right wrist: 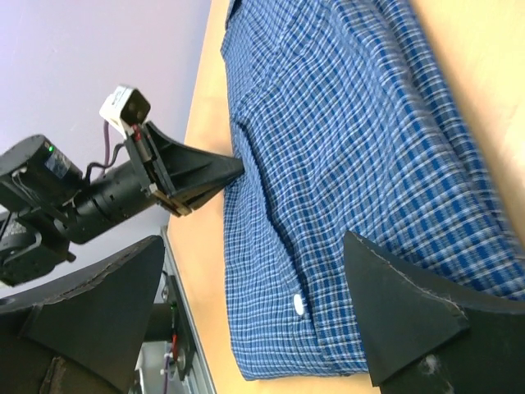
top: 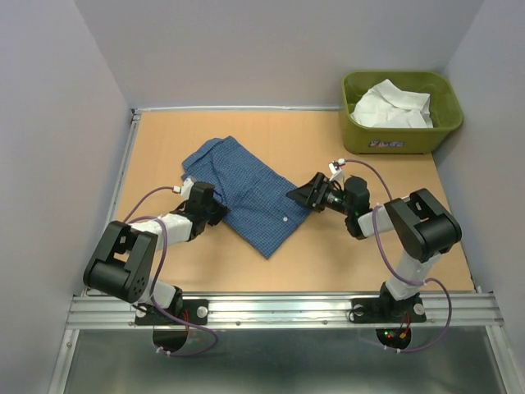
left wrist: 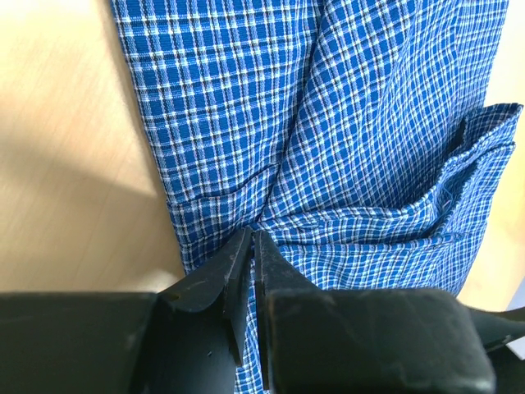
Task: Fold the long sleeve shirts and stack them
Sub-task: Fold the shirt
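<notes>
The blue checked shirt [top: 246,193] lies folded into a long strip in the middle of the table. My left gripper [top: 220,210] is at its left edge, jaws closed on a fold of the blue cloth [left wrist: 344,156], fingertips together [left wrist: 253,236]. My right gripper [top: 299,195] is open at the shirt's right edge, its fingers [right wrist: 402,320] spread over the buttoned end of the shirt [right wrist: 344,139], not touching it. The left gripper also shows in the right wrist view [right wrist: 197,176]. The white shirt [top: 392,107] lies crumpled in the tub.
The olive-green tub [top: 394,144] stands at the back right corner. Grey walls close in the table on three sides. A metal rail [top: 279,310] runs along the near edge by the arm bases. Bare wood [top: 164,139] surrounds the shirt.
</notes>
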You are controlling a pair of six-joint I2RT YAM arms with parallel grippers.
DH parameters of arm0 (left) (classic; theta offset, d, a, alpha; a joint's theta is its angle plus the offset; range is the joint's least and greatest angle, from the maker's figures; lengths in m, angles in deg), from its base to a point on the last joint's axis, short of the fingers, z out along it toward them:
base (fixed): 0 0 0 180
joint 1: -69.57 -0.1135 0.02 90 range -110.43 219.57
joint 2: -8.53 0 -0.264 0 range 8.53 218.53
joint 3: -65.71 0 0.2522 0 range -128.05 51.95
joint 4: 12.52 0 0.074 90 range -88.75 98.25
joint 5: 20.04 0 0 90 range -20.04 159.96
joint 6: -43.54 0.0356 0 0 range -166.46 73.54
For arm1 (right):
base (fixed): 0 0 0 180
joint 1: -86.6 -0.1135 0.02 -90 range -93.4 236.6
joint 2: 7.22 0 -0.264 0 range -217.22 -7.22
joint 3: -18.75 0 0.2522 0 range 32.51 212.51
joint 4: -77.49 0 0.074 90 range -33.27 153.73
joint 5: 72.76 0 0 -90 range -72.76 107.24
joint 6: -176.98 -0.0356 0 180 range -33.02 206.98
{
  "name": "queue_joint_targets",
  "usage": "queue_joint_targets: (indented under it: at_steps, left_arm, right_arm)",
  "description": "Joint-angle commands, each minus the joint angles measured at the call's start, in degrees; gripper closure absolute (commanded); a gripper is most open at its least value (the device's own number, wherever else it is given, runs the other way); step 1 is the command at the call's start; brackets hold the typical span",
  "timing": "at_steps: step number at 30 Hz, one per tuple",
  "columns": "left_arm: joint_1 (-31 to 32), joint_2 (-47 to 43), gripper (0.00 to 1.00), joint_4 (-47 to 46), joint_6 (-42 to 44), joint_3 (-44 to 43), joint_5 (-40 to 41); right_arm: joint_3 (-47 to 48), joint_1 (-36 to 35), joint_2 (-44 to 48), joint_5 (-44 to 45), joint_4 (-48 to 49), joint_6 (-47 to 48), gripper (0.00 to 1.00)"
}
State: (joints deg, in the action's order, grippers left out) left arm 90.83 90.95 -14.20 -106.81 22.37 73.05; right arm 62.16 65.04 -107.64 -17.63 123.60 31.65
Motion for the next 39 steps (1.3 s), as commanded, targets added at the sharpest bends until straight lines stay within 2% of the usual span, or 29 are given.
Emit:
queue_joint_targets:
  at_steps: [1, 9, 14, 18, 20, 26, 31, 35, 39]
  left_arm:
    - [-0.16, -1.9, 0.81, 1.99, 1.47, 0.84, 0.86]
    - [-0.16, -1.73, 0.82, 1.99, 1.65, 0.76, 0.16]
    - [-0.16, -2.25, 0.82, 1.99, 1.82, 1.28, -0.02]
    - [-0.16, -3.13, 0.82, 2.61, 2.0, 1.37, -0.1]
    - [-0.16, -3.57, 0.82, 2.96, 2.0, 1.28, -0.1]
    - [-0.16, -4.01, 0.82, 3.49, 2.0, 0.76, -0.1]
    - [-0.16, -3.84, 0.82, 3.75, 2.17, 0.4, -0.46]
    - [-0.16, -3.93, 0.82, 3.84, 2.26, 0.58, -0.54]
    - [-0.16, -3.75, 0.82, 4.02, 2.17, 0.84, -0.63]
  right_arm:
    - [2.34, 1.08, -0.56, 0.42, 2.44, -0.13, 0.05]
    - [1.03, 3.98, -9.69, 1.65, 3.14, 2.68, 0.05]
    - [1.72, 4.16, -5.94, 0.25, 3.05, 2.95, 0.05]
    - [5.85, 4.07, -3.2, -1.42, 2.44, 0.15, 0.05]
    - [11.1, 3.98, -3.72, -2.21, 2.44, -1.87, 0.05]
    - [20.16, 3.11, -8.99, -2.57, 2.53, -4.43, 0.05]
    - [24.48, 1.96, -17.15, -2.83, 2.7, -3.91, 0.05]
    - [24.06, 1.79, -23.31, -2.92, 6.81, -5.13, 0.05]
    - [22.03, 1.87, -25.0, -1.25, 7.97, -4.26, 0.05]
